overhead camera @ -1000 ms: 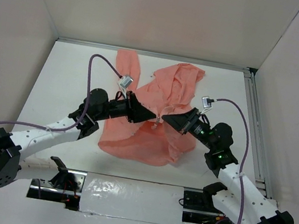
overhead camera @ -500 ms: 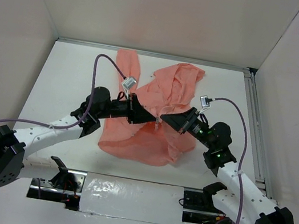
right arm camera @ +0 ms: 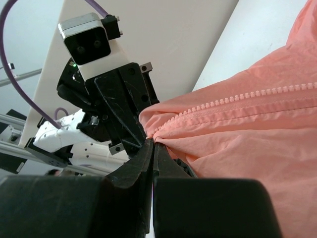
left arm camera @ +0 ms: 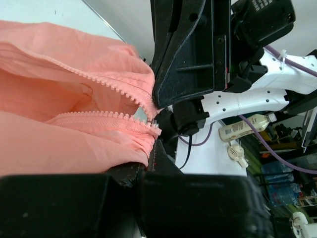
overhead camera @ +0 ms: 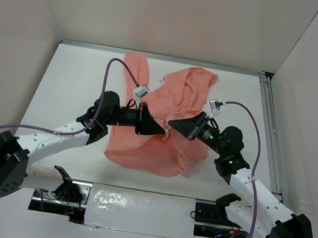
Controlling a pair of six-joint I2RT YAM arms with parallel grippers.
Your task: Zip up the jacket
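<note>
Left tool [overhead camera: 165, 133] black, right tool [overhead camera: 170, 123] black. Jacket [overhead camera: 160, 147] salmon-pink, plain; zipper teeth [left arm camera: 101, 83] between them same pink. Arms [overhead camera: 50, 140] white, cables [overhead camera: 118, 62] purple. Bench [overhead camera: 72, 85] white.

A white table [overhead camera: 71, 91] carries the wrinkled salmon-pink jacket [overhead camera: 153, 152], spread across its middle. Nearer than the jacket, a shiny taped strip [overhead camera: 137, 204] lines the table's near edge.

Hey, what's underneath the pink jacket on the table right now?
Only the white table shows around the jacket; whatever lies beneath is hidden by fabric. The left claw and right claw pinch its zipper edges near the middle.
</note>
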